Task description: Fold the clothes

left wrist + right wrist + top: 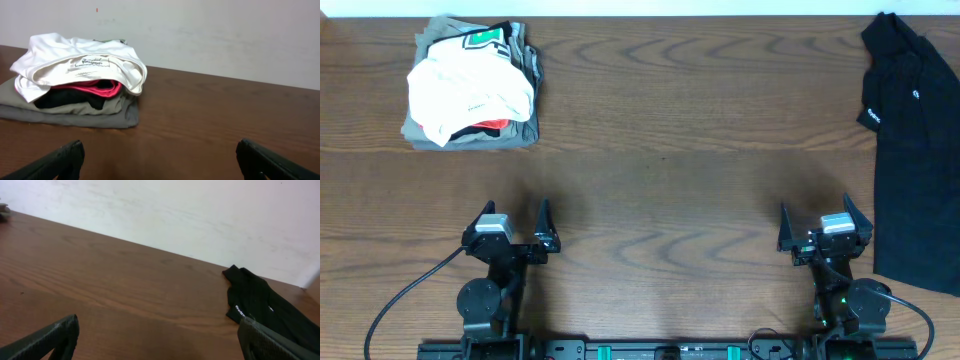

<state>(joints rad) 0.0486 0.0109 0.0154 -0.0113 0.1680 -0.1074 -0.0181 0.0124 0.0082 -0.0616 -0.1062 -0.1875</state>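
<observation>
Left gripper [514, 210] and right gripper [817, 208] at near table edge, jaws wide apart, empty. White T-shirt [470, 90] crumpled atop stack [520, 135], far left; black shirt [910, 150] spread far right. Risk: deep pinch on white T-shirt probably drags stack layers along.

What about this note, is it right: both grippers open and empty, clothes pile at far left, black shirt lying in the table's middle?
No. The overhead view shows the black shirt at the right edge of the table, not its middle. The rest holds: left gripper and right gripper open and empty, clothes pile at far left.
</observation>
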